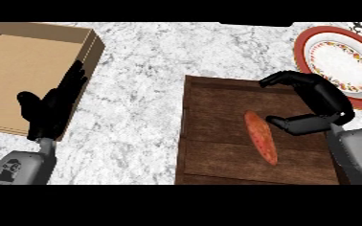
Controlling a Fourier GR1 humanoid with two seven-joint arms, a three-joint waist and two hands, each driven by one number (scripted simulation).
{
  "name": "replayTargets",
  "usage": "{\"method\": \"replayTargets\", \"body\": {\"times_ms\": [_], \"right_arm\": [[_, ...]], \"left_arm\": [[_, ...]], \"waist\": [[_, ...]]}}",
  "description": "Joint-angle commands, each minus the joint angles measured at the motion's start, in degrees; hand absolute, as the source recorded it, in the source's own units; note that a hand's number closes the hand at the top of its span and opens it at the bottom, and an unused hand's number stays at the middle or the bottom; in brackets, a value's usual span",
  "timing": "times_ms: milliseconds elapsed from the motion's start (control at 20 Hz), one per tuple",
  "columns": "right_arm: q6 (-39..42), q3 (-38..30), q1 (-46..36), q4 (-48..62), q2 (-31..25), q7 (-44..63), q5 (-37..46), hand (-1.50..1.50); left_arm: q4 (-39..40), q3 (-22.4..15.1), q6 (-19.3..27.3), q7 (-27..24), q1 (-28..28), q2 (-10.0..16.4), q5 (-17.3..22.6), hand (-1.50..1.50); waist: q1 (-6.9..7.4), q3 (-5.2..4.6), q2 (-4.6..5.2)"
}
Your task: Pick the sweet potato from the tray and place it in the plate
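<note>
Marble table (141, 76), potato (260, 138) lying on the tray (212, 124); right hand (324, 100) hovers beside it, curved wide open, seemingly touching nothing. Left hand (53, 105) rests open at left.

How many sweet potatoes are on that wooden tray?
1. The sweet potato lies near the middle of the tray, just left of the right hand, which covers part of the tray.

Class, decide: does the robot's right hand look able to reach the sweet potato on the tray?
Probably yes: the right hand is over the tray, open beside the sweet potato, with nothing lying between them.
</note>
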Motion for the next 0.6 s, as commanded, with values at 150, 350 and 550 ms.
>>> {"method": "replayTargets", "body": {"times_ms": [150,350,550], "right_arm": [[20.4,3.0,-5.6,17.0,-2.9,-18.9,4.1,-1.5],[19.8,5.8,-7.1,20.9,-6.9,-29.4,14.9,-1.5],[18.4,8.3,-12.3,23.6,-8.6,-31.1,18.8,-1.5]], "left_arm": [[5.2,0.2,-1.2,-0.6,-1.0,-1.8,0.5,0.0],[4.4,-0.5,0.3,0.3,-1.8,-3.5,-0.4,0.0],[7.4,1.6,-0.9,-1.0,-2.5,-2.6,-0.3,0.0]], "waist": [[-1.22,0.14,-0.24],[-1.49,0.2,-0.48],[-2.15,0.05,-0.75]]}}
